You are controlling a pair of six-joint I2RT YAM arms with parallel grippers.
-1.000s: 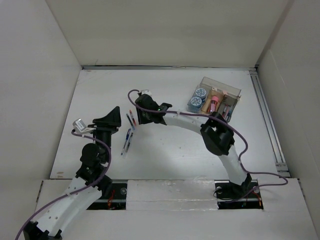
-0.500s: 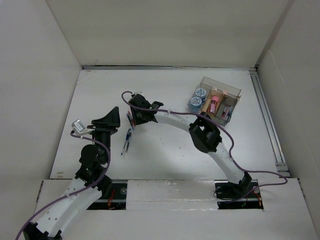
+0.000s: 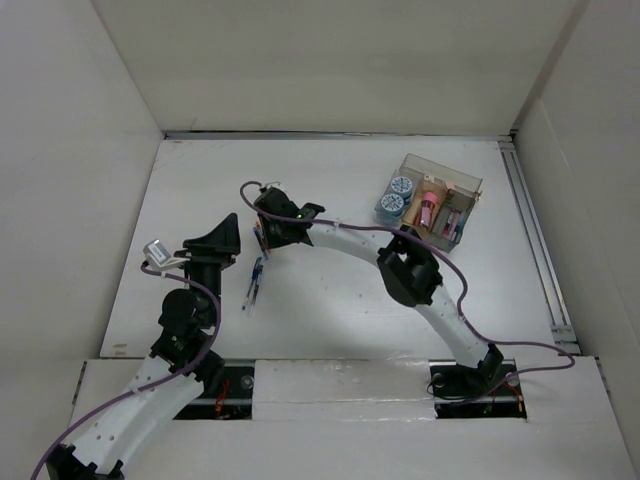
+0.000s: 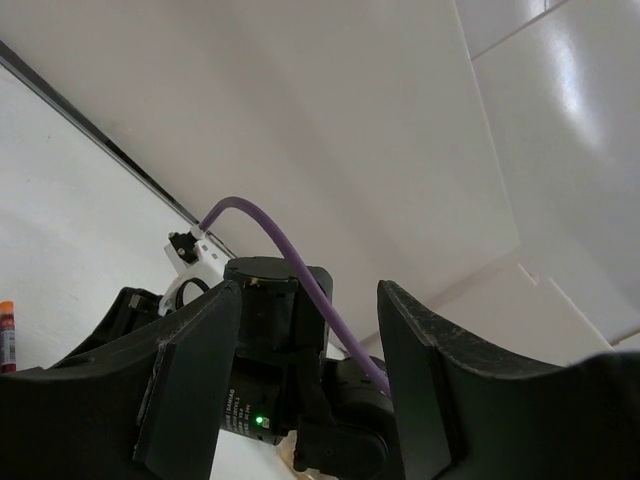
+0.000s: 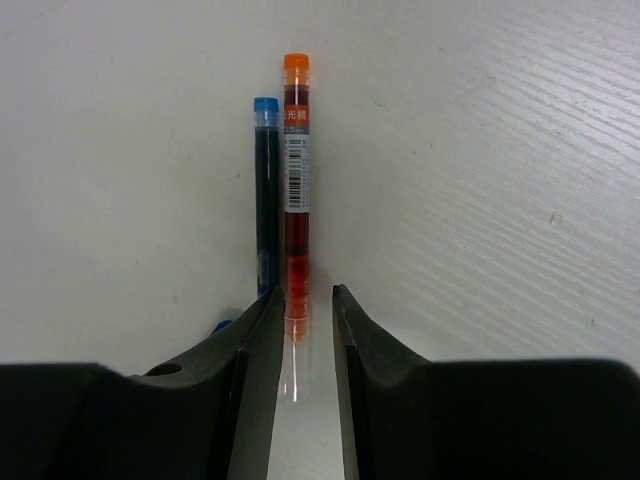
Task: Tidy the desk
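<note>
The desk (image 3: 350, 290) is the wide white tabletop. My right gripper (image 3: 262, 236) is low at its centre-left, over a red pen (image 5: 295, 180) with an orange cap that lies against a blue pen (image 5: 266, 200). In the right wrist view the right gripper (image 5: 305, 300) is narrowly open, with the near end of the red pen between the jaws, against the left finger (image 5: 262, 330). My left gripper (image 3: 222, 240) is open and empty, raised just left of the pens. In its wrist view (image 4: 310, 292) it frames the right arm's wrist (image 4: 270, 380).
Two more blue pens (image 3: 253, 283) lie on the desk below the right gripper. A clear organizer box (image 3: 442, 171) at the back right holds blue round items, a pink item and others. A silvery strip (image 3: 535, 240) runs along the right edge. Pale walls surround the desk.
My right gripper has moved left, over the red and blue pens. My left arm has stayed still.
</note>
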